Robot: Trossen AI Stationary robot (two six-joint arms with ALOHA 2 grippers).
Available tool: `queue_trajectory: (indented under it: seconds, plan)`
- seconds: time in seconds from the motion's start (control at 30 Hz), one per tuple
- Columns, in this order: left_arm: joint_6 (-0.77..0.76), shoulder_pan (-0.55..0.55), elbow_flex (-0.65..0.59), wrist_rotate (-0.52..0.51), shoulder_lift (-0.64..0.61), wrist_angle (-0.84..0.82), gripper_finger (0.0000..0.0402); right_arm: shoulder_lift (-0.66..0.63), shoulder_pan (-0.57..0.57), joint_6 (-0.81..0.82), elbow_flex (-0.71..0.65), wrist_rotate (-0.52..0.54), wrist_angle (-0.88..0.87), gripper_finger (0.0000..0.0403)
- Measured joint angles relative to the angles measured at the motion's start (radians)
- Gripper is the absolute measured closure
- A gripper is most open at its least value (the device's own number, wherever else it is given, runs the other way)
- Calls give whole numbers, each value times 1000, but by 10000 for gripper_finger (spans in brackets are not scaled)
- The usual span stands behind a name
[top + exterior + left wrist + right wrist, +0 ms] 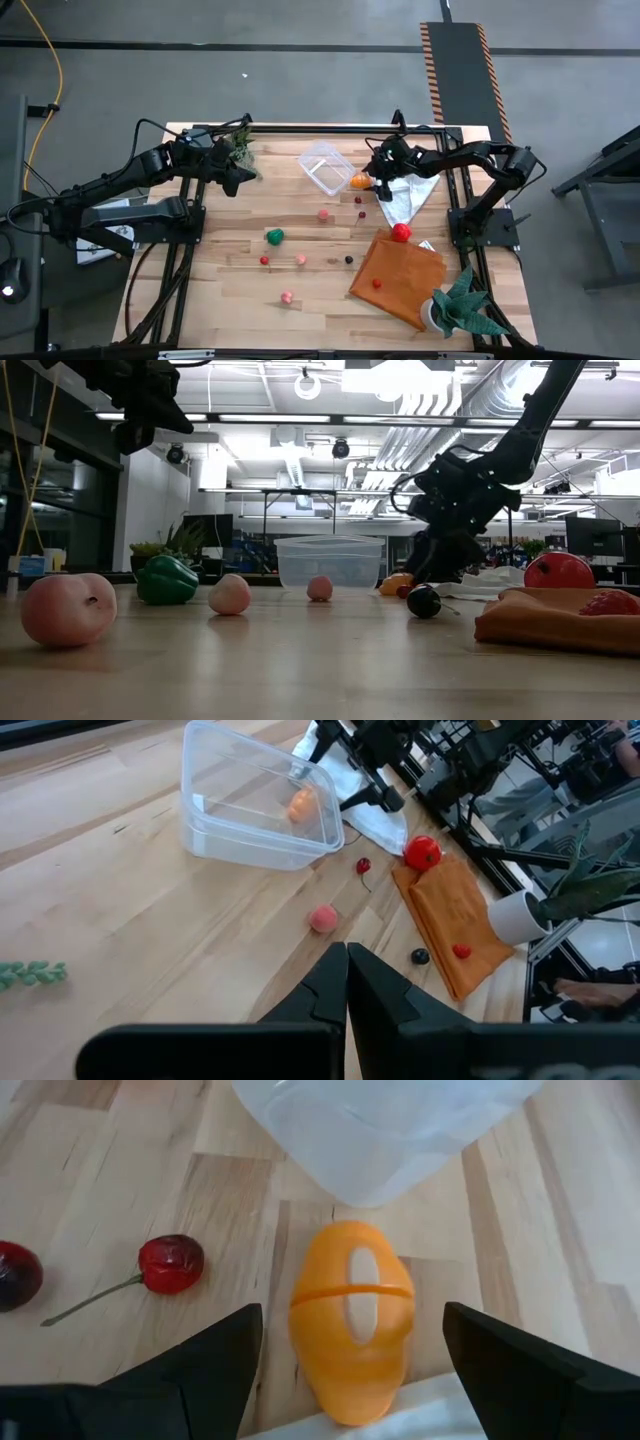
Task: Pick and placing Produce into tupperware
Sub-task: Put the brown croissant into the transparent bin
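Orange cloth point(397, 278), white cloth point(405, 196), two potted plants point(462, 308)

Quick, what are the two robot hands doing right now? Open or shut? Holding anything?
Left gripper: shut, holding nothing, raised over the table.
Right gripper: open, fingers either side of the orange fruit beside the tupperware, not gripping it.

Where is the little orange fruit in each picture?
High view: the orange fruit lies on the table at the clear tupperware, under the right claw.
Low view: it peeks out right of the tupperware, orange fruit low by the dark arm.
Left wrist view: seen through the tupperware wall.
Right wrist view: middle, between the open fingers.
Shared landmark: the tupperware.
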Motion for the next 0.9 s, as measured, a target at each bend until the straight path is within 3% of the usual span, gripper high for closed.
queue_trajectory:
  seconds: [0.9]
  plan:
    - [2, 0, 0, 0, 0, 0, 401, 1, 0, 0, 0, -4, 17, 100]
